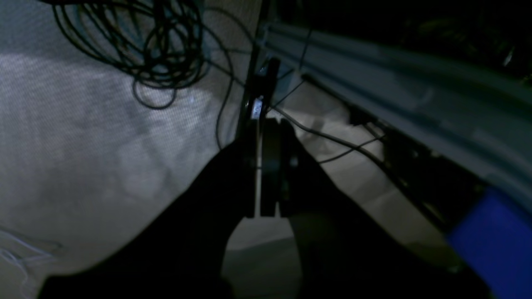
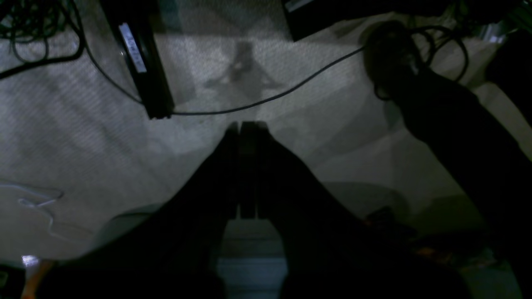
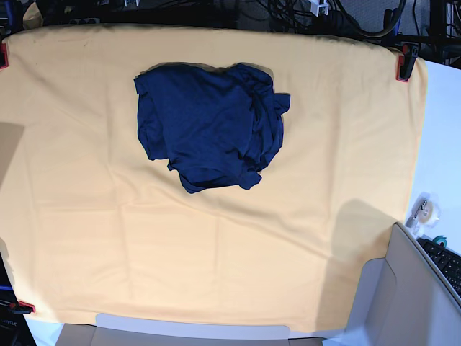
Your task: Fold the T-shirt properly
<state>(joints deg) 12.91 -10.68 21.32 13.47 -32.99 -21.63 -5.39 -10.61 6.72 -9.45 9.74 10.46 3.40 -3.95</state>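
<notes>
The dark navy T-shirt (image 3: 209, 126) lies crumpled in a rough heap on the big yellow-orange cloth (image 3: 86, 202), a little behind the table's middle, in the base view only. Neither arm shows in the base view. In the dim left wrist view my left gripper (image 1: 268, 124) is shut and empty, hanging over a pale floor beside the table frame. In the dim right wrist view my right gripper (image 2: 245, 124) is shut and empty over the same kind of floor. The shirt is out of both wrist views.
Red clamps (image 3: 403, 65) pin the cloth at its corners. A tape roll (image 3: 423, 209), a keyboard (image 3: 448, 263) and a grey box (image 3: 407, 303) sit at the right. Cable coils (image 1: 141, 41), a metal rail (image 1: 395, 87) and a black bar (image 2: 143, 62) lie near the grippers.
</notes>
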